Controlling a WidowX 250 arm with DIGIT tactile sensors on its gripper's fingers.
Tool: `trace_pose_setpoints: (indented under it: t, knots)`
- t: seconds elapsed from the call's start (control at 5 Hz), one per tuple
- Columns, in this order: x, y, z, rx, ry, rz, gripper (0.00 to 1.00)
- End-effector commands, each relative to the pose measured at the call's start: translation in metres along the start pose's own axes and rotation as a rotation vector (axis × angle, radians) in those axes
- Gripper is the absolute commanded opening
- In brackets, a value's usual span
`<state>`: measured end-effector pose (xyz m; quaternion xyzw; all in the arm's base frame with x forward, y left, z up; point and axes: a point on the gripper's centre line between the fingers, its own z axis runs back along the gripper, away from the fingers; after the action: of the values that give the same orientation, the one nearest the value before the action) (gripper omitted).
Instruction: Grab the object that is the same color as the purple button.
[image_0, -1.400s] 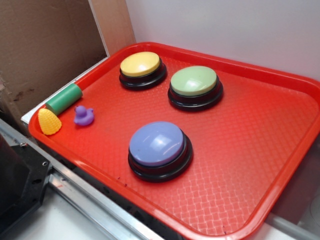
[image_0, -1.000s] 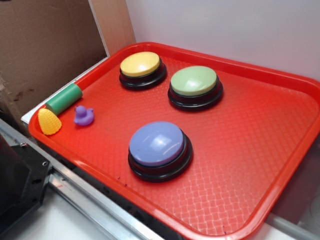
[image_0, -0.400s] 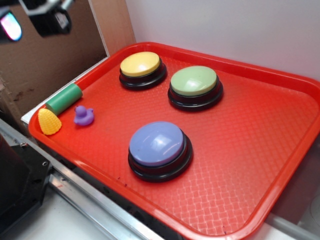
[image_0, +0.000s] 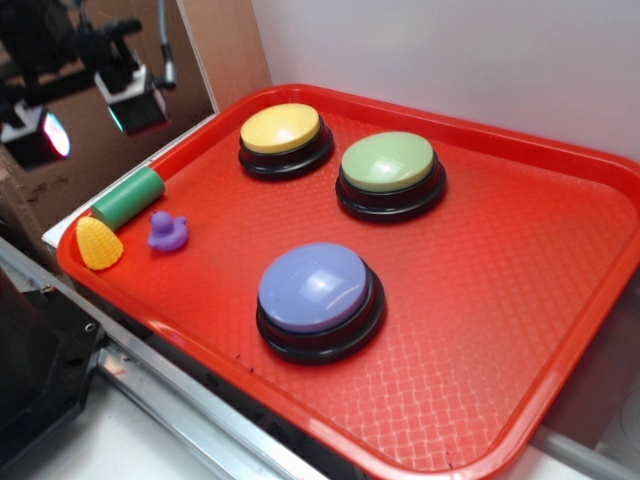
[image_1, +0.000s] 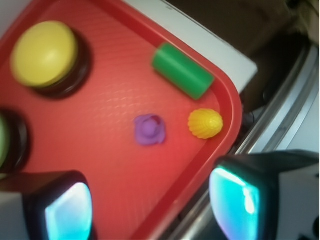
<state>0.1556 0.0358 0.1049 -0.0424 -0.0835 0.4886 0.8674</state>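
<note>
Red textured plastic fills the exterior view: a cafeteria-style tray (image_0: 520, 300) with a raised rim and a fine diamond pattern. Three large dome buttons on black round bases sit on it: a yellow button (image_0: 281, 129) at the back, a green button (image_0: 388, 162) beside it, and the purple button (image_0: 314, 288) nearer the front, smooth and glossy lavender. In the tray's left corner, well apart from the purple button, sits the purple duck (image_0: 167, 231), tiny, soft-looking and rounded. Just beside it lie a yellow corn-shaped toy (image_0: 98, 243) with a ribbed surface and a green cylinder (image_0: 128, 197) resting against the rim. The gripper (image_0: 88, 115) hangs above and to the left of that corner, outside the tray, its fingers spread with glowing pads; it holds nothing. The wrist view looks straight down, somewhat blurred. The purple duck (image_1: 149, 129) lies near the middle of the frame on the red tray (image_1: 115, 95), the corn toy (image_1: 205, 123) near it toward the rim, the green cylinder (image_1: 182, 71) beyond. The two fingers (image_1: 67, 212) appear at the bottom edge, wide apart, one over the rim, and the duck lies ahead of the gap. The step in hand looks like the approach. The next move likely calls for centring over the duck and descending without nudging the corn toy.
</note>
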Motion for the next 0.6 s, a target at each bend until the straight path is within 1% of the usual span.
trace_pose_setpoints:
  t: [0.0, 0.2, 0.4]
  knots:
    - [0.018, -0.003, -0.042, 0.042, -0.024, 0.152, 1.00]
    - [0.018, -0.012, -0.063, 0.079, -0.044, 0.149, 1.00]
    - [0.017, -0.014, -0.079, 0.117, -0.038, 0.141, 1.00]
